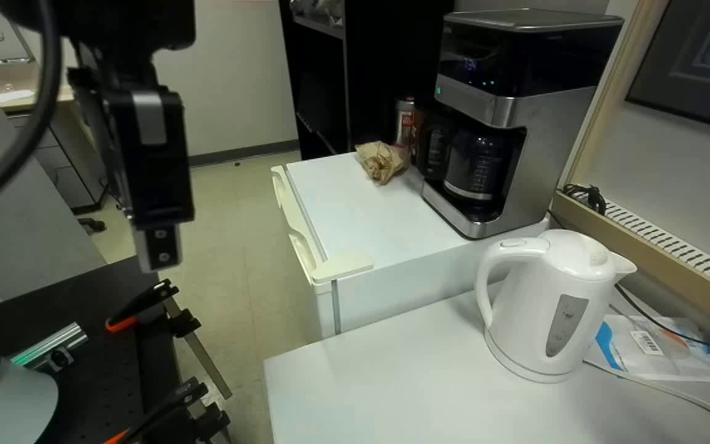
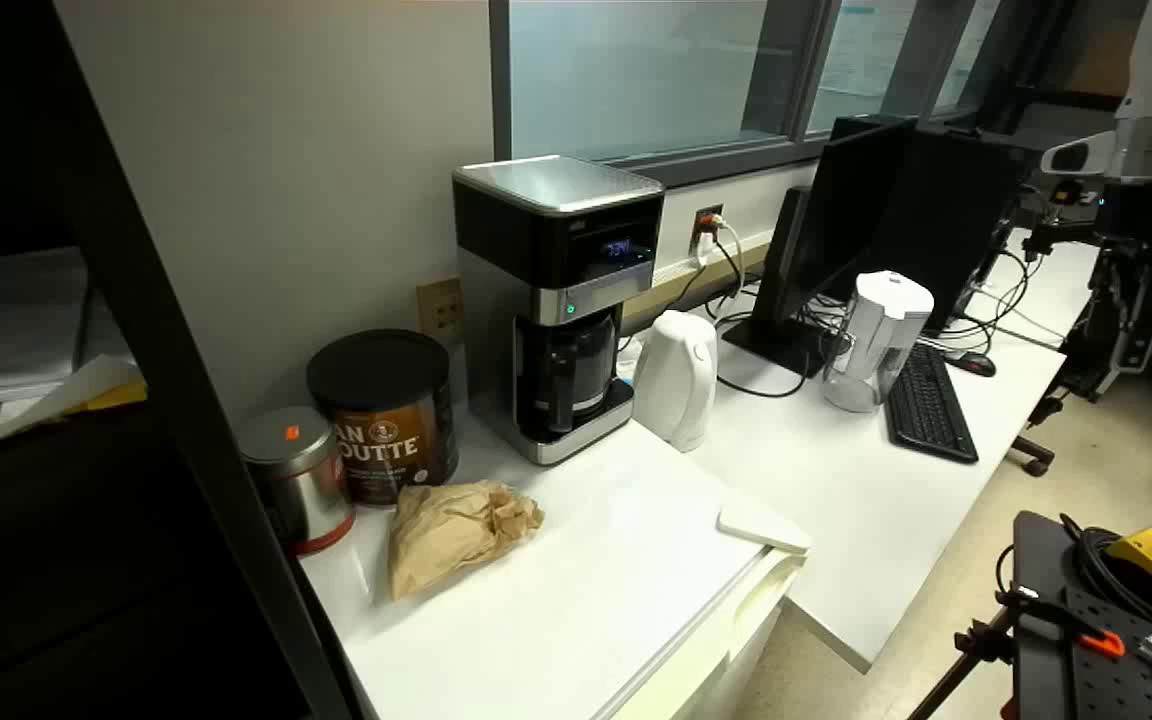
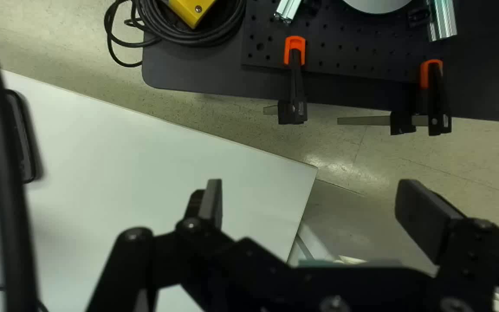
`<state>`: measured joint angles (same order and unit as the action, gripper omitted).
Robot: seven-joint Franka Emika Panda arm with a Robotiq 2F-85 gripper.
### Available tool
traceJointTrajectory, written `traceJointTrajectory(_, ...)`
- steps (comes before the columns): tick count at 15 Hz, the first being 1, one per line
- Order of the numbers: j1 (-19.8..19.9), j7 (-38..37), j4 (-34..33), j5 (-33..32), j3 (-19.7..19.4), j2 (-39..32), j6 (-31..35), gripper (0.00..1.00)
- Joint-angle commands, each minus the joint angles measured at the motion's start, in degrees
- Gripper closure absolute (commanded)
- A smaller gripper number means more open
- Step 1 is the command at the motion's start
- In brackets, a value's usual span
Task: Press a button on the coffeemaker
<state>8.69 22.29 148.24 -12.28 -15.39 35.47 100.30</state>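
Approach judged in hand: jaws well apart from coffeemaker (image 1: pixel 543 123), no contact.
In an exterior view, the coffeemaker is noted picture-right of the jaws, the kettle (image 1: pixel 527 308) near it; a path wide of the kettle is advised. In an exterior view, the lit front panel (image 2: pixel 614 250) is turned toward the jaws' side; a level, straight press should be planned. In the wrist view, the jaws are spread wide, nothing held; closing before contact is recommended.

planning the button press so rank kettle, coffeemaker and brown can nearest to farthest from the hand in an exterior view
1. White kettle, on the desk
2. Coffeemaker, on the white fridge, between the other two
3. Brown can, on the fridge, beyond the coffeemaker
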Motion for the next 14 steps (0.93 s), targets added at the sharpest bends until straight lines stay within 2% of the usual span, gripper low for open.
traceJointTrajectory(1, -0.02, -0.01, -0.12, 0.03, 0.02, -0.01, -0.18, 0.0)
traceJointTrajectory(9, -0.02, -0.01, -0.12, 0.03, 0.02, -0.01, -0.17, 0.0)
traceJointTrajectory(14, -0.62, -0.66, -0.34, -3.04, 1.85, -2.41, 5.81, 0.0)
